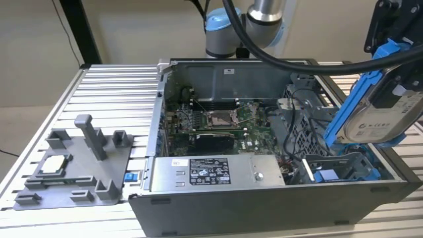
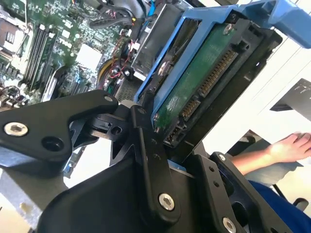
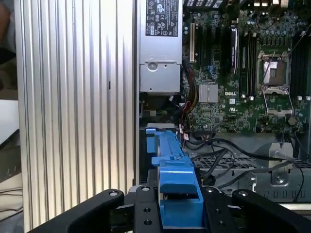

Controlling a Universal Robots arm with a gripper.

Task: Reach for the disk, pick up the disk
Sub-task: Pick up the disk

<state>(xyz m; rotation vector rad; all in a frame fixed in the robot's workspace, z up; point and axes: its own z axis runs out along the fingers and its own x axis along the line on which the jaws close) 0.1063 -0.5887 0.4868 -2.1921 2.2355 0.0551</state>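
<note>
Disk [image 1: 385, 115] (silver slab, blue plastic rails) clamped in black fingers [image 3: 146, 213], tilted above open computer case [image 1: 264, 208].

In the exterior view the disk [image 1: 387, 116] is partly cut off by the frame edge, its label print unreadable.

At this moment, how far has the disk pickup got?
Reach and grasp look done: the pincer is shut on the disk by its blue rail. The disk hangs lifted above the open computer case, tilted, at the exterior view's right. Nothing of the pickup looks left.
</note>
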